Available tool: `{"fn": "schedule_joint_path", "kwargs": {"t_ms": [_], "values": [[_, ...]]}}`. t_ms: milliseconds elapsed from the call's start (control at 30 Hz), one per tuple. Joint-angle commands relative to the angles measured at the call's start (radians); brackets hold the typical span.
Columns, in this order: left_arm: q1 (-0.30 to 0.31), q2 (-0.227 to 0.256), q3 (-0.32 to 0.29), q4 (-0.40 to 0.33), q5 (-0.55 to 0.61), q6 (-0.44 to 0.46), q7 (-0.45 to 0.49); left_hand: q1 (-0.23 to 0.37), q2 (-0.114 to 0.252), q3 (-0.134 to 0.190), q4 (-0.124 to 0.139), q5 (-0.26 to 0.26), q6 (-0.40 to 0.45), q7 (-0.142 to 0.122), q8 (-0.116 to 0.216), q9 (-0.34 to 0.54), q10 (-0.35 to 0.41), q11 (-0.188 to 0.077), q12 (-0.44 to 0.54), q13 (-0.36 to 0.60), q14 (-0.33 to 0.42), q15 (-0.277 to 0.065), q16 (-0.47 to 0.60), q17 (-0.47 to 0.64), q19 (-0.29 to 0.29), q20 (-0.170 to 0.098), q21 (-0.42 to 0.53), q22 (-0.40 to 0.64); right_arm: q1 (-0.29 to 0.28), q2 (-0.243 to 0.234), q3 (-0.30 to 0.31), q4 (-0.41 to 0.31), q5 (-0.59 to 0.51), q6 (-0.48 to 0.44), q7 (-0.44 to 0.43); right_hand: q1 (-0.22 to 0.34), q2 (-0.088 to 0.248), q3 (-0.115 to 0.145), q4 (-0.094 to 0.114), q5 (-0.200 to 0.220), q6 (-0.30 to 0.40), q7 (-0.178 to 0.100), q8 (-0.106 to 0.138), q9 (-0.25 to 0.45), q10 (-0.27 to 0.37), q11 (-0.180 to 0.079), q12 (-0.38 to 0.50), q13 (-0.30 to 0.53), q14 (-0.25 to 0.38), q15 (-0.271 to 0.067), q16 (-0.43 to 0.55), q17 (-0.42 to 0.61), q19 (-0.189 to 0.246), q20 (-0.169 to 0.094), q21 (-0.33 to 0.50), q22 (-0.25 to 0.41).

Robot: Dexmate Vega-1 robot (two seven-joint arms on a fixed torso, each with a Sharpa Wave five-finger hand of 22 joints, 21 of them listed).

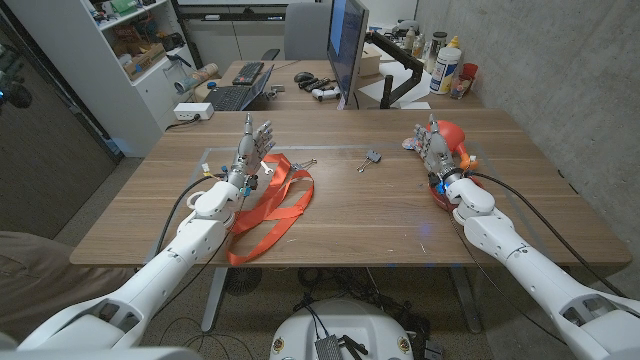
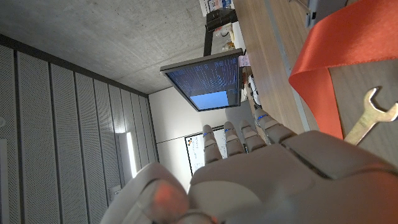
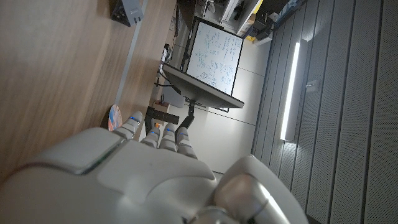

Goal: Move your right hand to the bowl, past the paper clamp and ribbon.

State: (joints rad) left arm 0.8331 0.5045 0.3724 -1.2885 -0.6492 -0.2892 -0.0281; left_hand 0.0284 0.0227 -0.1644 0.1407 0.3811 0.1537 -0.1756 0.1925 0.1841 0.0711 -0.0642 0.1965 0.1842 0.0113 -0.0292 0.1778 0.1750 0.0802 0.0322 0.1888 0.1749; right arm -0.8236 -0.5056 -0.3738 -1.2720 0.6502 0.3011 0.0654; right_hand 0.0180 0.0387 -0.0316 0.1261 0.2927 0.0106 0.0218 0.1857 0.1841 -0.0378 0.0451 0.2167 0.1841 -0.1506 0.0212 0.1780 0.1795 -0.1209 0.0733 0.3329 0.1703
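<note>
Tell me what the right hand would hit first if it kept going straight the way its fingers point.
Probably the monitor's arm or the things at the back: the right hand is already at the orange bowl, fingers pointing toward the table's far edge. Whether they touch the bowl is unclear.

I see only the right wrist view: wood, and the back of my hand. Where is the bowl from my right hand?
Observer: In the head view, the right hand stands at the orange bowl; I cannot tell whether they touch.
Operator: And the paper clamp?
Observer: The paper clamp lies near the middle of the table, apart from that hand, on its left.
Operator: And the ribbon?
Observer: The orange ribbon lies looped beside the left hand, beyond the clamp.
</note>
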Motion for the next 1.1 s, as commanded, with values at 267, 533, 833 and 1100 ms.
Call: {"fn": "schedule_joint_path", "kwargs": {"t_ms": [267,533,833,1100], "values": [[-0.023,-0.022,0.004,0.048,0.001,-0.034,-0.024,0.013,0.001,-0.01,-0.003,0.007,0.013,-0.008,0.011,0.004,0.012,-0.002,0.006,0.002,0.006,-0.065,0.009,0.003,0.009,-0.003,0.007,0.004,0.036,0.006,-0.012,0.049,-0.005,0.0,0.025,-0.002,0.01,-0.002,0.007,0.004,0.0,0.007,0.005,0.003,-0.002,0.008,0.003,0.003,-0.006,0.001,0.008,0.002,-0.004,-0.003,0.002,0.005],[-0.028,-0.02,0.007,0.05,0.001,-0.027,-0.031,0.014,0.001,-0.012,-0.004,0.007,0.012,-0.006,0.01,0.004,0.01,0.001,0.005,0.002,0.003,-0.063,0.008,0.003,0.009,-0.004,0.007,0.003,0.028,-0.002,-0.012,0.032,-0.011,-0.004,0.015,-0.002,0.011,-0.005,0.007,0.005,-0.002,0.011,0.005,0.003,-0.002,0.028,0.003,0.003,-0.008,0.006,0.007,0.002,0.002,-0.009,-0.001,0.005],[-0.03,-0.023,0.006,0.051,-0.002,-0.032,-0.036,0.015,0.001,-0.014,-0.004,0.007,0.01,-0.005,0.009,0.004,0.009,0.001,0.004,0.002,0.001,-0.063,0.007,0.003,0.008,-0.004,0.006,0.003,0.014,-0.022,-0.017,-0.008,-0.04,-0.015,-0.018,-0.001,0.012,-0.009,0.006,0.005,-0.004,0.01,0.004,0.003,-0.002,0.036,0.002,0.002,-0.008,0.006,0.007,0.001,0.018,-0.035,-0.004,0.005],[-0.023,-0.021,0.006,0.041,-0.001,-0.032,-0.033,0.016,0.002,-0.016,-0.005,0.008,0.009,-0.005,0.008,0.004,0.007,-0.001,0.004,0.002,0.0,-0.062,0.007,0.003,0.008,-0.005,0.006,0.003,0.005,-0.044,-0.025,-0.044,-0.077,-0.029,-0.047,-0.001,0.013,-0.011,0.005,0.006,-0.014,0.007,0.001,0.002,-0.008,0.039,-0.001,0.002,-0.01,0.006,0.006,0.001,0.018,-0.04,-0.009,0.005]]}}
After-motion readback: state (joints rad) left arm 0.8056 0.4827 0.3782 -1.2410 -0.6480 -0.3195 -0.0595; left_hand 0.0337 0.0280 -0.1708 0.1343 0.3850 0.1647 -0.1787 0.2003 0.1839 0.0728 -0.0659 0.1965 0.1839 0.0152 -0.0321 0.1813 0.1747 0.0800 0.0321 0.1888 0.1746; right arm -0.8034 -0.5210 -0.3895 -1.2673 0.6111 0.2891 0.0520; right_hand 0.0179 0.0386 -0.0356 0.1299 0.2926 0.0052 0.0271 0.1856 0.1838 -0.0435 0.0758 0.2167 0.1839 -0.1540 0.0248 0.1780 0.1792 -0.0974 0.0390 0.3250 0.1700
